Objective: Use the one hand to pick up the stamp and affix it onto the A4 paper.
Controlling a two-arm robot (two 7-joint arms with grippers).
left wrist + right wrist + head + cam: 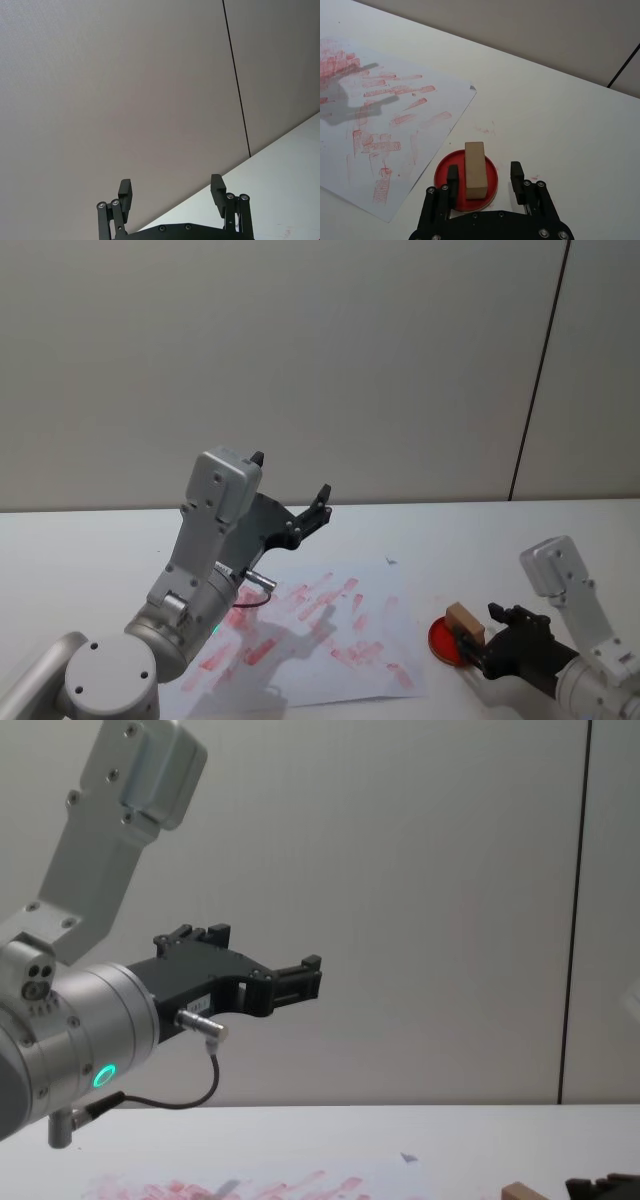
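Right gripper (484,169), open and empty, straddles the stamp (475,167) on the red ink pad (491,172). Closing off-centre could topple it. Left gripper (170,187) hangs open, raised at left.

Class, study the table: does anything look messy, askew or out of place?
Yes. The A4 paper lies skewed on the table, crowded with smeared, overlapping red marks. Faint red smudges stain the table beside the red ink pad, where the stamp stands between the fingers of the open right gripper.
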